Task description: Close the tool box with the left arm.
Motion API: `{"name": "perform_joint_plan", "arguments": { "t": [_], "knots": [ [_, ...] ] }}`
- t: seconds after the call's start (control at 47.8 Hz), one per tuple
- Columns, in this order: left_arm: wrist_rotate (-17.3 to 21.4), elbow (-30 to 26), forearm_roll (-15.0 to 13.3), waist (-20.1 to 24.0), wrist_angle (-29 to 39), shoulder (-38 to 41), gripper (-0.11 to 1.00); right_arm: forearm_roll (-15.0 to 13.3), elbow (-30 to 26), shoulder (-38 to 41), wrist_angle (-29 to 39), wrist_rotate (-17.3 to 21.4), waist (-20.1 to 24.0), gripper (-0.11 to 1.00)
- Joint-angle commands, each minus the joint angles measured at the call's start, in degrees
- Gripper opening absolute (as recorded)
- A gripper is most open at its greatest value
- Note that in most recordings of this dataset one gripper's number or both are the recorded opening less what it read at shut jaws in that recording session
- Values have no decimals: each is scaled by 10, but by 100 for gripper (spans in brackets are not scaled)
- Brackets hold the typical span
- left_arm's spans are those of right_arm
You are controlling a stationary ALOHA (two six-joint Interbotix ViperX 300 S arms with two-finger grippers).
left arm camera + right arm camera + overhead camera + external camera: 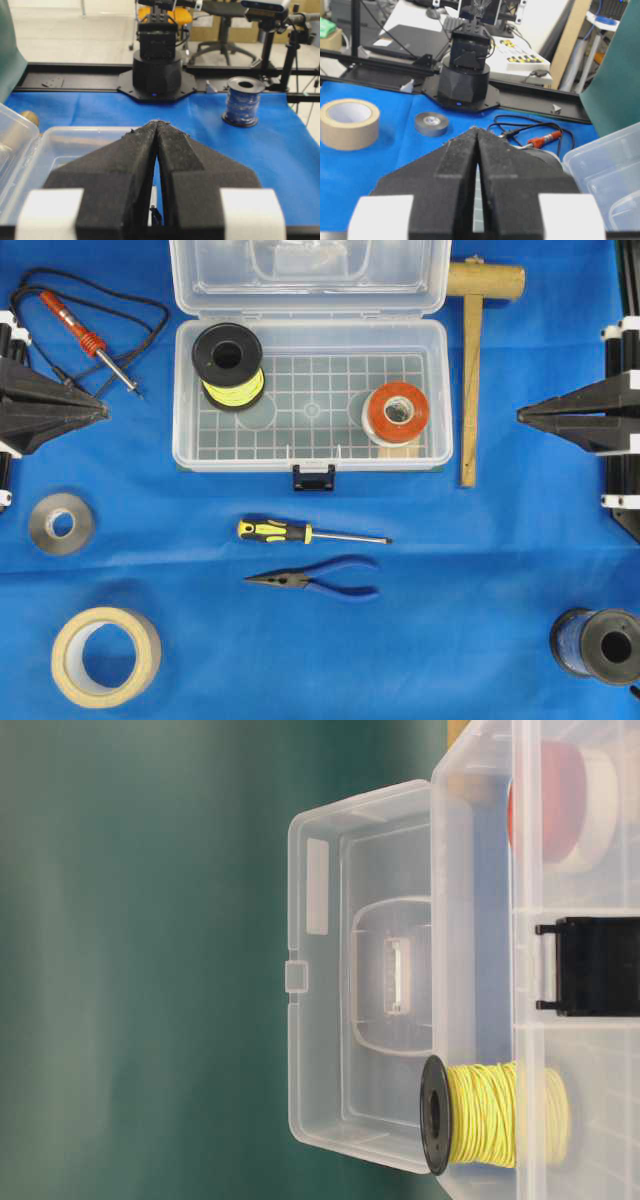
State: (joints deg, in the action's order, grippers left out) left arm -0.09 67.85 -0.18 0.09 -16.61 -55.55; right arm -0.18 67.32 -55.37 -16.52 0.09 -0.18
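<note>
The clear tool box (240, 462) stands open at the top middle, its lid (300, 275) swung back and its black latch (313, 477) at the front. Inside are a yellow wire spool (229, 365) and a red tape roll (396, 413). The table-level view shows the box (470, 920) with its lid (330, 1050) open. My left gripper (105, 410) is shut and empty, left of the box and apart from it; its wrist view (157, 124) shows the box (65, 142) beyond. My right gripper (520, 415) is shut and empty, right of the box (476, 130).
A soldering iron (90, 340) with its cord lies at the back left, and a wooden mallet (472, 360) lies right of the box. A screwdriver (300, 533) and pliers (320, 578) lie in front. Grey tape (61, 523), masking tape (105, 656) and a blue spool (598, 645) sit near the corners.
</note>
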Motion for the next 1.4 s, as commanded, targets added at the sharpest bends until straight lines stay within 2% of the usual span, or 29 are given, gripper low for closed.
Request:
{"name": "perform_joint_plan", "arguments": {
  "t": [0.0,0.146,0.209,0.439,0.585,0.627,0.69,0.857,0.941,1.15,1.38],
  "knots": [
    [-4,-11,-27,0,-8,17,0,0,-17,5,-9,-1,2,0],
    [11,-16,-25,4,-33,33,0,1,-22,23,-6,0,1,0],
    [23,-21,-23,22,-45,48,0,1,-23,26,-6,0,2,0],
    [40,-64,-23,138,-47,112,0,1,-23,31,-10,0,1,0],
    [47,-101,-21,191,-47,151,3,0,-23,31,-10,0,1,0],
    [53,-112,-21,205,-47,163,9,0,-23,31,-10,0,2,0],
    [62,-128,-22,228,-47,183,25,1,-22,32,-10,0,2,0],
    [63,-167,-21,287,-44,233,74,1,-22,32,-8,0,1,0],
    [66,-191,-22,319,-44,265,90,1,-22,33,-7,0,1,0],
    [76,-260,-21,374,-13,349,91,1,-20,36,-6,1,2,0],
    [125,-343,-22,399,72,446,91,1,-19,45,-6,1,2,0]
  ]
}}
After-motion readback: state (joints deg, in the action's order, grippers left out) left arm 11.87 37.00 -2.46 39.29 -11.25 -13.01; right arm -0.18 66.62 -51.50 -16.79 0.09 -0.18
